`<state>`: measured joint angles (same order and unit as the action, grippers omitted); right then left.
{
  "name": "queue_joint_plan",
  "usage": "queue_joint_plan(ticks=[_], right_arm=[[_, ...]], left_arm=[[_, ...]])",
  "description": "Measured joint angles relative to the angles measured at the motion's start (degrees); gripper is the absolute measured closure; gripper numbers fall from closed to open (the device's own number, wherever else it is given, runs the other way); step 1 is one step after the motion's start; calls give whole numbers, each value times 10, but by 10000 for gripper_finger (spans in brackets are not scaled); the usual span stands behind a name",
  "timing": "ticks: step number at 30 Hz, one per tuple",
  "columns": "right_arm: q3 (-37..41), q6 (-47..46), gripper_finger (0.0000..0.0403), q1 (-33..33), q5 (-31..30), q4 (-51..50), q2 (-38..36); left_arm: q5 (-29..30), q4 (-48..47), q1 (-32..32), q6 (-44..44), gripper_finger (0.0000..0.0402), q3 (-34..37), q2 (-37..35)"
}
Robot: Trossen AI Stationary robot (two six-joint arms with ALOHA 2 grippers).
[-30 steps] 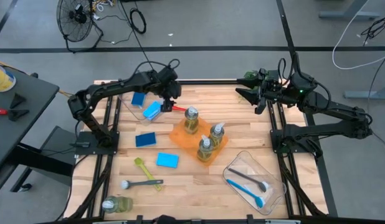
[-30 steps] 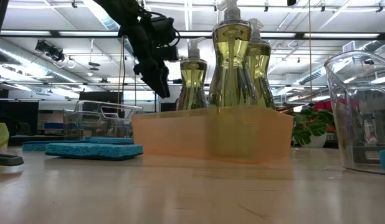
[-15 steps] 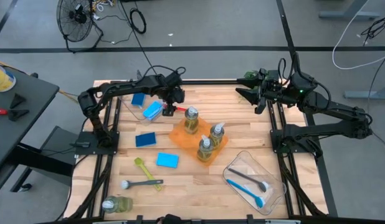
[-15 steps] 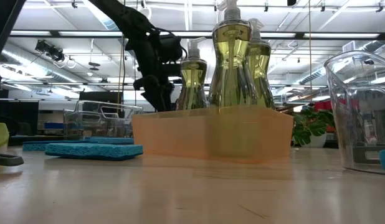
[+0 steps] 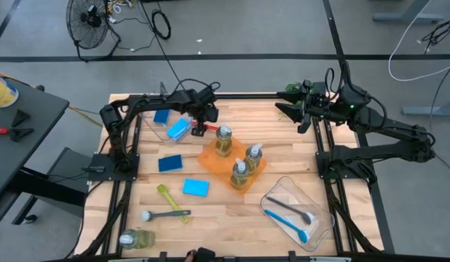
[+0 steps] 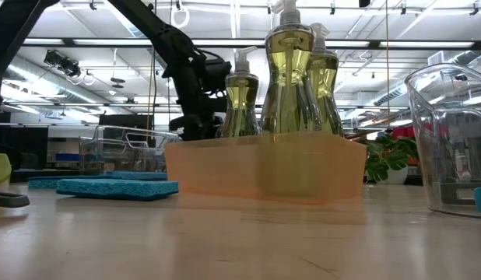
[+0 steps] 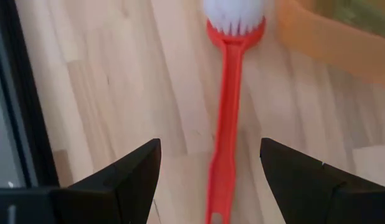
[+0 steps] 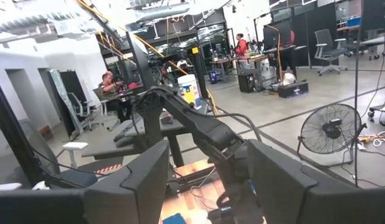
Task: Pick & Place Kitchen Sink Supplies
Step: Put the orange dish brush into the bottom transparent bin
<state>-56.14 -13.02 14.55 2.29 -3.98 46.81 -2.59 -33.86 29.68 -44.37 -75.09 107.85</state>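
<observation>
A: Layout check. The desk (image 5: 232, 211) is filling the centre of the high view. Clear bin (image 5: 296, 212) at lower right is already holding a blue brush (image 5: 287, 224) and a grey brush (image 5: 289, 208), so it is looking like the brush drop. Orange tray (image 5: 210, 157) at centre is grouping three soap bottles (image 5: 223, 140); a fourth bottle (image 5: 136, 239) is lying at lower left, unsorted.

B: Sponges?

A: One blue sponge (image 5: 178, 129) is sitting in the second clear bin (image 5: 158, 128) at upper left, another on that bin's upper-left side. Two more are lying loose at centre left, plus a yellow-green brush (image 5: 164, 194) lower left.

B: Left arm?

A: Reaching in from the left edge, stretched low over the desk. Left gripper (image 7: 210, 163) is hovering over the red brush (image 7: 227, 124), just upper left of the tray. Jaws are spread, straddling the handle, not pinching anything. Reads as lining up a pick.

B: Right arm?

A: Parked at upper right, right gripper (image 5: 298, 110) raised at the desk's edge, jaws apart, holding nothing.
</observation>
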Motion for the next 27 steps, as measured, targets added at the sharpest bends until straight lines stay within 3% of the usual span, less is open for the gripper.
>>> queue_joint_plan(ticks=[27], right_arm=[[0, 0, 188, 0, -3, -6, 0]], left_arm=[[-1, 28, 3, -2, 127, 1, 65]])
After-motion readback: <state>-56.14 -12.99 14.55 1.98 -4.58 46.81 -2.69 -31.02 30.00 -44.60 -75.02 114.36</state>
